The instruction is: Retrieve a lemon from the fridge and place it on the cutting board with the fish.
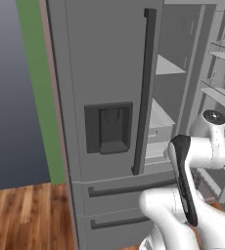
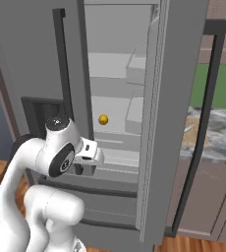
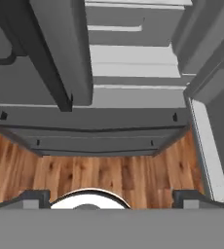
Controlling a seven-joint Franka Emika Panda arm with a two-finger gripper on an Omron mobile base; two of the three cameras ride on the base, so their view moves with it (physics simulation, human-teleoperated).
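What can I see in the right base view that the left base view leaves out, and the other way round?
In the right base view: the lemon on a shelf inside the open fridge, plus a stretch of marbled counter past the open right door. In the left base view: the dispenser recess seen face on, a green wall strip and more wooden floor. Both show the grey fridge, its dark handles, inner shelves, lower drawers and the white arm.

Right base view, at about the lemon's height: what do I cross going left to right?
Closed left fridge door's dark handle → lemon on a shelf inside the fridge → open right fridge door, seen edge-on → its dark handle → grey marbled countertop.
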